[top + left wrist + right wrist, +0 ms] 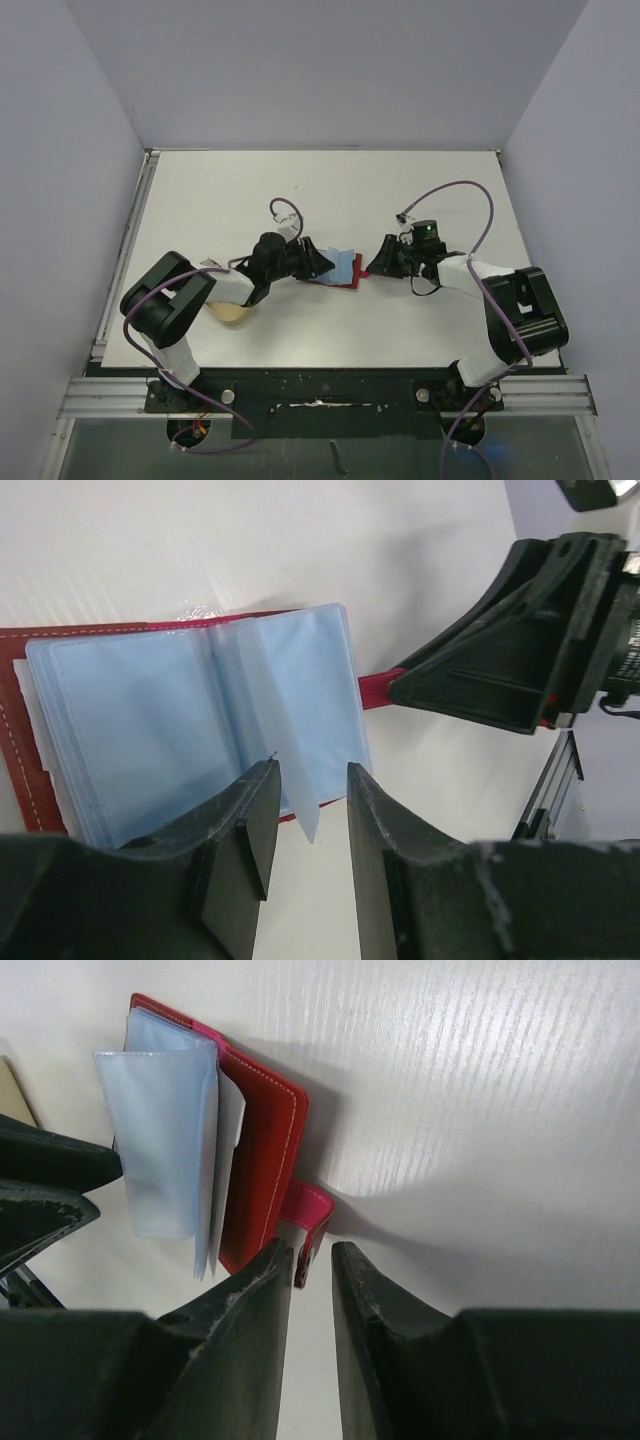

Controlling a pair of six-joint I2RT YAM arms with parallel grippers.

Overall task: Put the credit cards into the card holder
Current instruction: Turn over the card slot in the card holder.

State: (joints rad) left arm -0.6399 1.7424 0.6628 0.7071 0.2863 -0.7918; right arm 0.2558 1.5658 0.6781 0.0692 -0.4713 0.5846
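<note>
The card holder (341,283), a red wallet, lies open mid-table with its pale blue plastic sleeves (130,720) fanned out. A pale, thin sleeve stands on edge out of the wallet, one corner hanging between the jaws of my left gripper (310,770). Those jaws are apart, with a gap on the sleeve's right side. My right gripper (309,1248) is at the wallet's other end, its jaws slightly apart around the red snap tab (312,1210). The tab rests against the left finger only. In the overhead view both grippers (325,262) (375,266) flank the wallet.
A tan oval dish (228,313) sits under the left forearm near the table's front left. The two grippers face each other at close range across the wallet (262,1150). Grey walls enclose the white table (330,190) on three sides.
</note>
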